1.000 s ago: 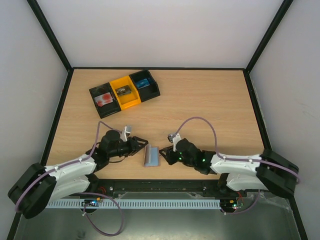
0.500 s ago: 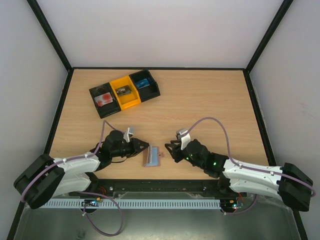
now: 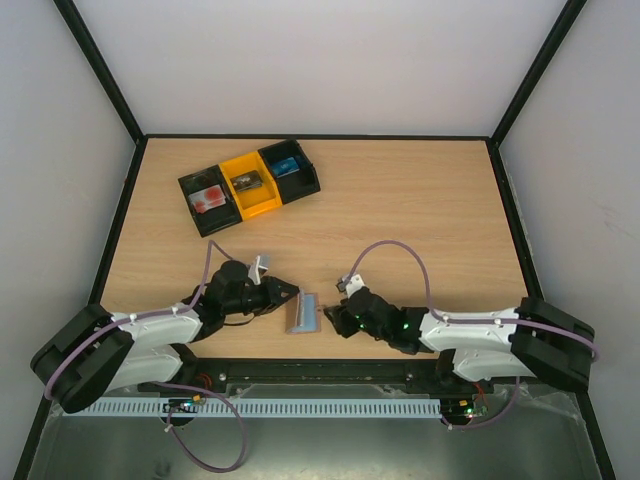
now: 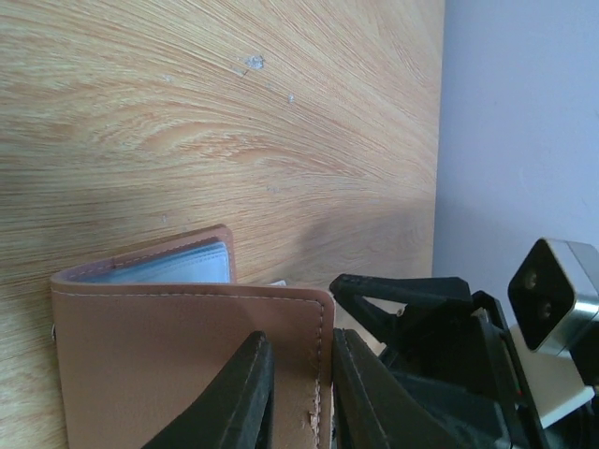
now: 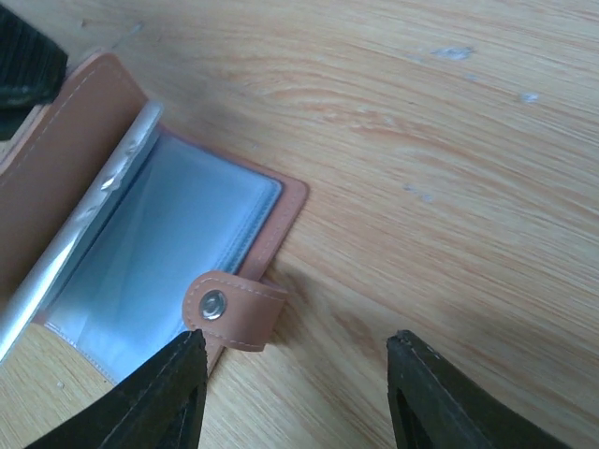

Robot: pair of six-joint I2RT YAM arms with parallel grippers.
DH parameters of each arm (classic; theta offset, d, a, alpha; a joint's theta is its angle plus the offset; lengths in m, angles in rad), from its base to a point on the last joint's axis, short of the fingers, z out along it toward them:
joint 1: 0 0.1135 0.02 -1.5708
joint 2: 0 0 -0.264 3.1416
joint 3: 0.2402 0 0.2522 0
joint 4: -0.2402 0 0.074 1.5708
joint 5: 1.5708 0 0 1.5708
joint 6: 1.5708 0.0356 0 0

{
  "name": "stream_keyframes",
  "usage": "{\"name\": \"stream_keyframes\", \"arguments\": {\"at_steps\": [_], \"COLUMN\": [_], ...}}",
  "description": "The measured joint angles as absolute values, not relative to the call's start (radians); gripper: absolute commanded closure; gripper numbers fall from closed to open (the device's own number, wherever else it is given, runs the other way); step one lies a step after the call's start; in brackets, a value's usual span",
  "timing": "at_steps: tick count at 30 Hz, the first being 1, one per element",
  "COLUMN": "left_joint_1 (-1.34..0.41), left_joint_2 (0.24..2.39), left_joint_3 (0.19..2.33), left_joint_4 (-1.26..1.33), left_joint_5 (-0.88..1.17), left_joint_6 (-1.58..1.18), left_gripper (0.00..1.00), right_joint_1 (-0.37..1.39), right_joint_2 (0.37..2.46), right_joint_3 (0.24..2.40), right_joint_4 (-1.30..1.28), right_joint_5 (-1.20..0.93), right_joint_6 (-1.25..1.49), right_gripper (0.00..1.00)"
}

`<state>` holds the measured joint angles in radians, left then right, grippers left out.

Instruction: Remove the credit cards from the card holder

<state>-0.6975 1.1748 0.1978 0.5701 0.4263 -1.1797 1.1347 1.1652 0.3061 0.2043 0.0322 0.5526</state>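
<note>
Soft, even light fills the top view. The worktop [image 3: 400,200] is bright, with faint, soft-edged shadows and no glare, and its near edge is dimmer. In the left wrist view the wood grain is crisp, while the left tool [image 4: 298,339] looks slightly soft. In the right wrist view the card holder [image 5: 56,178] shows a pale sheen on its clear sleeves and casts a soft shadow to its right. The right tool [image 5: 298,341] is blurred.

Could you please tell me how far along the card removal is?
Done: the card holder lies unsnapped and open, clear sleeves showing. In hand: the left end effector props open its raised cover; the right end effector hovers open by the snap tab. Left: no card is out yet.
</note>
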Motion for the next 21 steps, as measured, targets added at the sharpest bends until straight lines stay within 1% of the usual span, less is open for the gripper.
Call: {"name": "stream_keyframes", "arguments": {"at_steps": [3,7,11,13,15,19,21], "left_joint_1": [-0.698,-0.698,-0.698,-0.698,-0.698,-0.698,-0.698], "left_joint_2": [1.175,1.175,1.175,1.174,1.174,1.174,1.174], "left_joint_3": [0.198,0.198,0.198,0.198,0.198,0.198,0.198], "left_joint_4": [0.569,0.566,0.562,0.561,0.560,0.556,0.555], "left_joint_5": [0.426,0.422,0.418,0.418,0.418,0.418,0.417], "left_joint_6": [-1.179,-1.179,-1.178,-1.178,-1.178,-1.178,-1.177], "left_gripper": [0.78,0.78,0.78,0.78,0.78,0.78,0.77], "right_joint_1": [1.168,1.213,1.227,1.228,1.228,1.229,1.230], "right_joint_2": [1.217,1.287,1.340,1.358,1.373,1.385,1.386], "right_joint_3": [0.331,0.362,0.391,0.406,0.419,0.435,0.437], "right_joint_4": [0.207,0.209,0.209,0.209,0.209,0.208,0.207], "right_joint_5": [0.043,0.065,0.087,0.100,0.117,0.148,0.164], "right_joint_6": [0.569,0.588,0.600,0.607,0.608,0.613,0.614], "right_gripper": [0.40,0.38,0.34,0.34,0.38,0.53,0.58]}}
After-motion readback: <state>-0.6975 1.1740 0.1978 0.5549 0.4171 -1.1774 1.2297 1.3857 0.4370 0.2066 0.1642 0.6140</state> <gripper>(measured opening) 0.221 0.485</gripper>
